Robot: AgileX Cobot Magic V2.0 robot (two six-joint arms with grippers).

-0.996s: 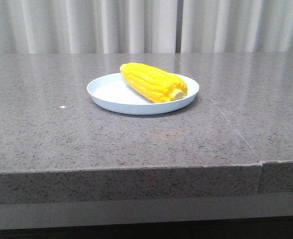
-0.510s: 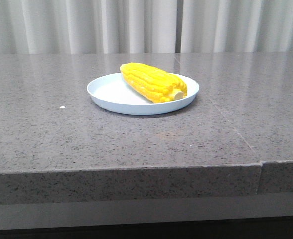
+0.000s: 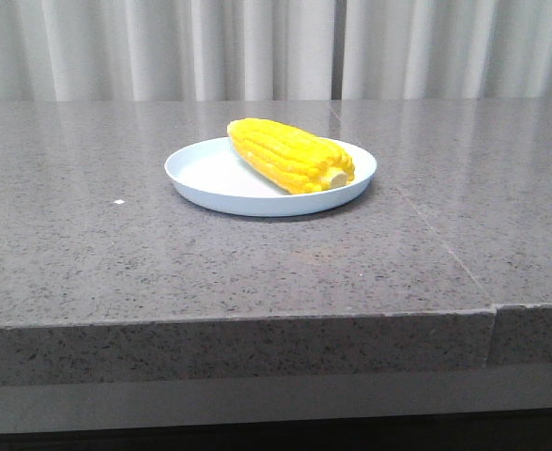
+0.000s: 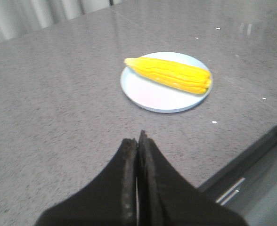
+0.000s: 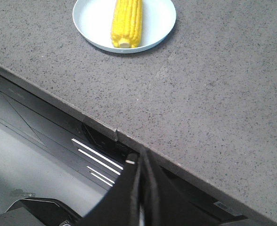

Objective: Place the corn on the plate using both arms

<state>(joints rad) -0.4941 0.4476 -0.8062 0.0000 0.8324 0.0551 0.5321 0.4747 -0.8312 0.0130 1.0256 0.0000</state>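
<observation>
The yellow corn (image 3: pixel 290 154) lies on the pale blue-white plate (image 3: pixel 206 178) in the middle of the grey stone table, its cream stub end toward the front right. It also shows in the left wrist view (image 4: pixel 169 74) on the plate (image 4: pixel 148 92) and in the right wrist view (image 5: pixel 126 21) on the plate (image 5: pixel 89 19). My left gripper (image 4: pixel 137 139) is shut and empty, drawn back from the plate over the table. My right gripper (image 5: pixel 139 155) is shut and empty, at the table's front edge. No arm shows in the front view.
The table's front edge (image 3: pixel 257 319) runs across the front view, with a seam (image 3: pixel 492 310) at the right. White curtains (image 3: pixel 276 47) hang behind. Below the edge in the right wrist view is a dark frame with white strips (image 5: pixel 98 160).
The whole front picture has shifted by about two pixels. Nothing else has visibly changed.
</observation>
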